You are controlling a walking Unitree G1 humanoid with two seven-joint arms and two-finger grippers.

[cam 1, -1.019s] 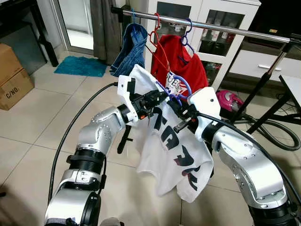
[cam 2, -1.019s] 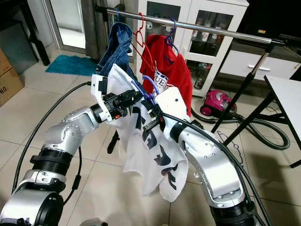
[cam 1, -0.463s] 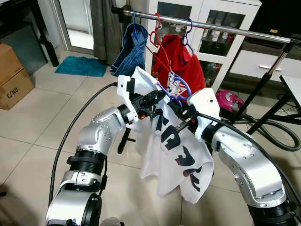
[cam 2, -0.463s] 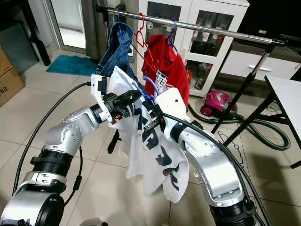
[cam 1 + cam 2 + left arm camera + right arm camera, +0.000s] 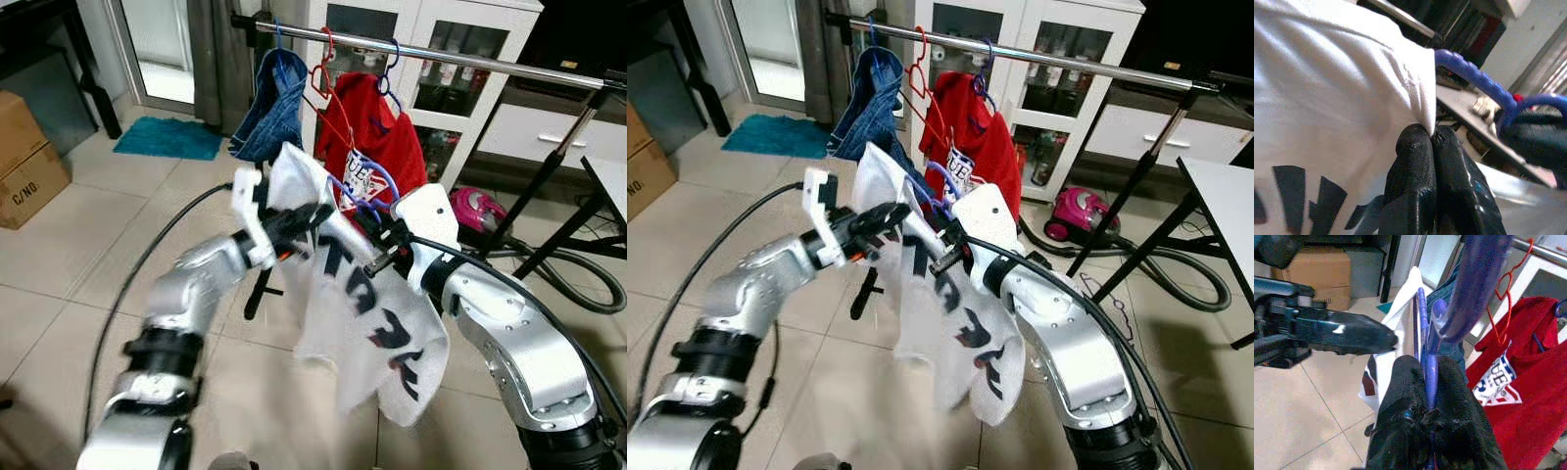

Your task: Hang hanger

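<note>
While both silver arms were raised in front of the chrome clothes rail (image 5: 460, 59), we saw the right gripper (image 5: 1427, 382) clamped on the blue plastic hanger (image 5: 1422, 333), its two black fingers (image 5: 1400, 396) pressed either side of the hanger's stem. The left gripper (image 5: 1430, 142) was pinched tight on the edge of the white T-shirt with dark lettering (image 5: 362, 323), which draped from that hanger and hung between the two arms, below the rail and not yet hooked onto it. On the rail we noted a blue denim garment (image 5: 274, 108), an empty red wire hanger (image 5: 323, 73) and a red shirt with a printed logo (image 5: 392, 137). Behind stood a white glass-door cabinet (image 5: 441, 29), with a pink vacuum cleaner (image 5: 475, 208) on the tiled floor (image 5: 59, 264).
</note>
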